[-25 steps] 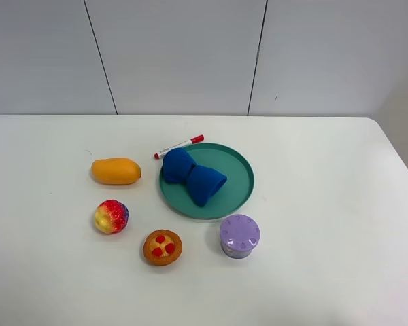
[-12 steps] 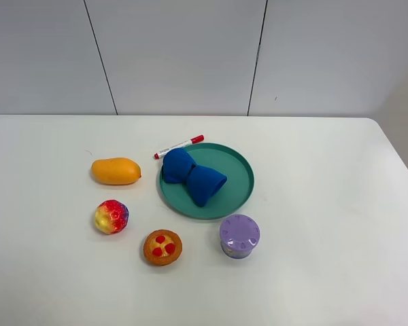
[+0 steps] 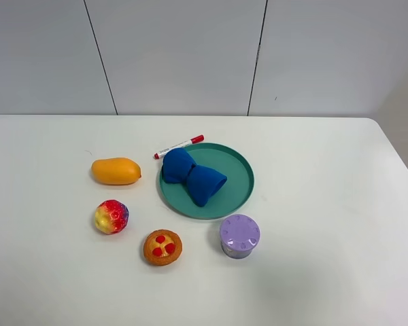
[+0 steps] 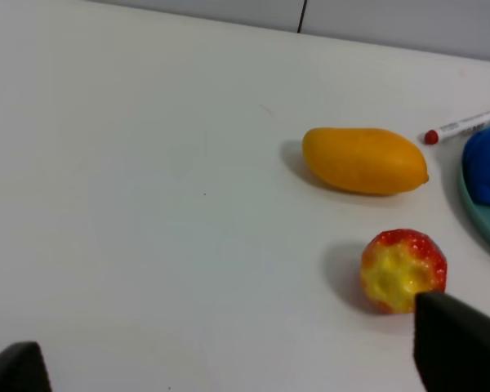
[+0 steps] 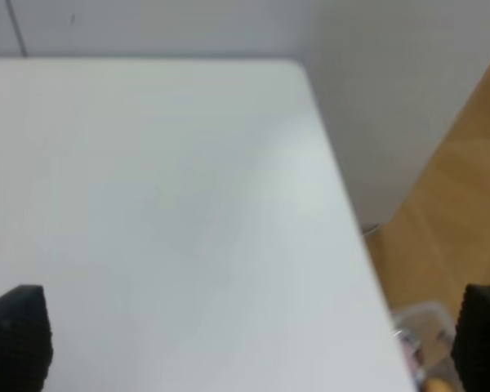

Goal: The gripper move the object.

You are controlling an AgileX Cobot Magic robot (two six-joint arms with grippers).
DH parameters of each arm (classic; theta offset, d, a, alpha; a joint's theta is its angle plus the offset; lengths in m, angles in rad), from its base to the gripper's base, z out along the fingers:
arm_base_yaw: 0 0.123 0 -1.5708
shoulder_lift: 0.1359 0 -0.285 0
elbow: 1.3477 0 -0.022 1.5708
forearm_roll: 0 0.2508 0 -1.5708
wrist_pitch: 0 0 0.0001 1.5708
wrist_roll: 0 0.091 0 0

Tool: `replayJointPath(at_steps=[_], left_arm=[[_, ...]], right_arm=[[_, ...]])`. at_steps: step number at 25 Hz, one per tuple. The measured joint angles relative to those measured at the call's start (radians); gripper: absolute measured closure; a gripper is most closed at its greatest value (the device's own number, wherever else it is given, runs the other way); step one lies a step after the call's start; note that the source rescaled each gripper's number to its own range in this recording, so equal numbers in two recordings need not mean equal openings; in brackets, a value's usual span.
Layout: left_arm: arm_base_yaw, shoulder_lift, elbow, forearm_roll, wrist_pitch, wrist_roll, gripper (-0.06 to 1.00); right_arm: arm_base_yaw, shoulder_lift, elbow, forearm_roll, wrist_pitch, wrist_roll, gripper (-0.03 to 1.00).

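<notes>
The orange-yellow mango (image 3: pixel 115 170) lies on the white table left of the teal plate (image 3: pixel 238 191); it also shows in the left wrist view (image 4: pixel 364 160). Neither arm shows in the exterior high view. My left gripper (image 4: pixel 229 363) is open and empty, its black fingertips (image 4: pixel 461 351) at the edges of its view, well short of the mango. My right gripper (image 5: pixel 249 339) is open and empty over bare table near the right edge, with its fingertips (image 5: pixel 16 339) wide apart.
A blue cloth (image 3: pixel 192 176) lies on the teal plate. A red-capped marker (image 3: pixel 179 146) lies behind the plate. A red-yellow ball fruit (image 3: pixel 111 216), an orange tart (image 3: pixel 162 247) and a purple jar (image 3: pixel 239 236) stand in front. The table's right edge (image 5: pixel 343 204) drops to wooden floor.
</notes>
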Motion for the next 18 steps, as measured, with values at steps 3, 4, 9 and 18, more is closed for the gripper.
replayJointPath(at_steps=[3, 4, 9, 18], left_arm=[[0.0, 0.0, 0.0, 0.0, 0.0, 0.0, -0.06], [0.0, 0.0, 0.0, 0.0, 0.0, 0.0, -0.06], [0.0, 0.0, 0.0, 0.0, 0.0, 0.0, -0.06], [0.0, 0.0, 0.0, 0.0, 0.0, 0.0, -0.06]], right_arm=[[0.0, -0.063, 0.123, 0.021, -0.04, 0.035, -0.03], [0.0, -0.083, 0.162, 0.025, -0.056, 0.041, -0.03], [0.001, -0.168, 0.301, 0.058, -0.081, 0.055, -0.03], [0.07, -0.249, 0.355, 0.076, -0.103, 0.058, -0.02]])
